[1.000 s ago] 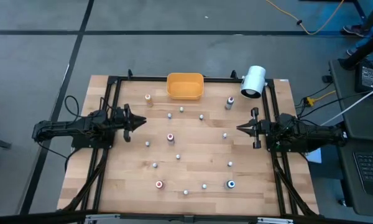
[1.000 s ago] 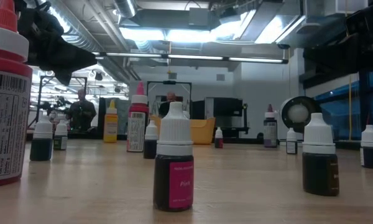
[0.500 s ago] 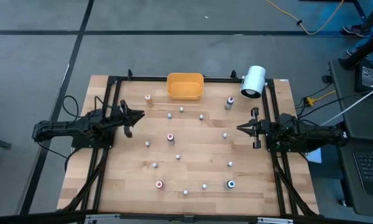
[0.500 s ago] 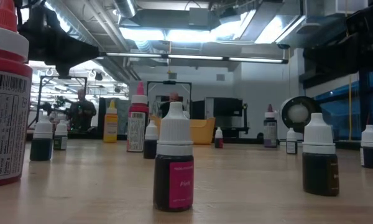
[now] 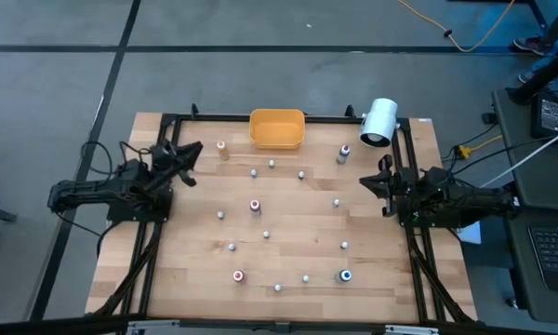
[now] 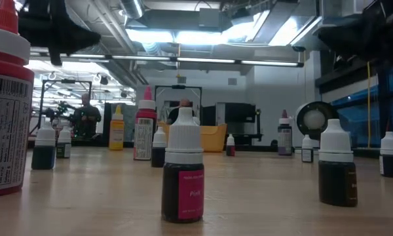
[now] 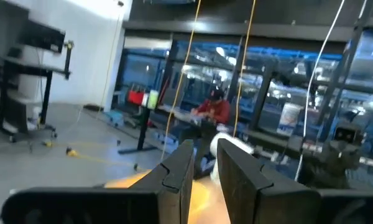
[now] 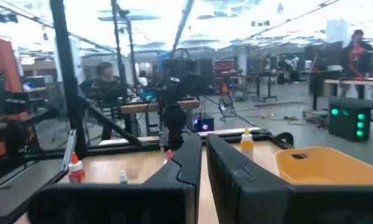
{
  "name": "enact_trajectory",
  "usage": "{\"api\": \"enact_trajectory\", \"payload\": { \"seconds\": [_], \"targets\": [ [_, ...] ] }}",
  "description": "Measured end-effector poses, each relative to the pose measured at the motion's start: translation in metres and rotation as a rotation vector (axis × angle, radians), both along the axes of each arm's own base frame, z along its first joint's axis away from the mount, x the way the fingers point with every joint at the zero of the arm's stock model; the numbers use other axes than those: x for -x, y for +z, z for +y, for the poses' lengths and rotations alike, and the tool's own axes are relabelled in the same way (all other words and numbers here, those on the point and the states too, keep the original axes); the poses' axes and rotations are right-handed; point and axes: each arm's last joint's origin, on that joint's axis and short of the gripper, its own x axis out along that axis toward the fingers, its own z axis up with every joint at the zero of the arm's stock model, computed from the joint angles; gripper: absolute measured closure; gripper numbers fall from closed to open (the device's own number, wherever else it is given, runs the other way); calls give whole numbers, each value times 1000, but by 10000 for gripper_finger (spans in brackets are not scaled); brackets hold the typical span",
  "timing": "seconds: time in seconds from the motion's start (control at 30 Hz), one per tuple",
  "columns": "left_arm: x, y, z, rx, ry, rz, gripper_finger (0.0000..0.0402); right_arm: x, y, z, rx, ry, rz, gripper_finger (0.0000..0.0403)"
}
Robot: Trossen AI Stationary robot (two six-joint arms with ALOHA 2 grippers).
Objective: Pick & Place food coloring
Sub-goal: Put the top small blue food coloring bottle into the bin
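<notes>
Many tiny food coloring bottles stand upright and scattered on the wooden table: a red-topped one (image 5: 255, 206) in the middle, a blue-topped one (image 5: 345, 275) near the front right, and a pink-labelled one (image 6: 183, 174) closest in the low view. My left gripper (image 5: 197, 149) is slightly open and empty above the table's far left, near an orange-topped bottle (image 5: 221, 147). Its fingers (image 7: 180, 167) tip up toward the room. My right gripper (image 5: 365, 182) is shut and empty at the table's right side, its fingers (image 8: 189, 163) pointing toward the left.
An orange bowl (image 5: 277, 128) stands at the middle of the far edge. A big white cylinder (image 5: 379, 122) lies at the far right corner. A dark frame (image 5: 167, 119) runs along the table's sides. People sit in the room behind.
My left gripper has risen and swung toward the table's far edge, tipping upward. My right gripper has lifted a little and shifted slightly toward the far edge. No bottle has moved.
</notes>
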Motion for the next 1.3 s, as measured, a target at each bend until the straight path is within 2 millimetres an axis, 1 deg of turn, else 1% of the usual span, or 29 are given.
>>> {"api": "enact_trajectory", "payload": {
  "seconds": [0.07,0.13,0.23,0.3,0.43,0.6,0.7,0.77,0.83,0.9,1.03,1.17,1.3],
  "targets": [
    [3,15,0,-31,12,28,331,1,9,0,1,-2,14,373],
    [6,29,0,-44,32,102,331,2,17,0,-3,-19,64,373],
    [12,52,0,-2,74,203,331,3,28,-2,-40,-67,171,373],
    [16,68,0,44,90,255,331,2,40,-3,-77,-101,205,373],
    [25,110,-1,86,70,337,331,0,68,-5,-100,-165,210,373],
    [32,158,-2,120,57,459,331,-3,104,-7,-59,-248,183,373],
    [28,181,-2,127,55,524,331,-7,122,-8,-38,-255,175,373],
    [21,191,-1,132,56,579,331,-10,131,-8,-35,-255,176,373],
    [13,198,0,146,55,632,331,-13,137,-8,-35,-255,182,373],
    [4,200,2,169,51,696,331,-17,141,-8,-32,-251,192,373],
    [-14,192,13,257,50,857,330,-23,143,-8,-26,-237,233,373],
    [-25,179,34,411,75,963,319,-28,139,-8,-24,-229,266,373],
    [-31,170,61,528,-57,1001,297,-31,137,-8,-22,-228,291,373]
  ]
}}
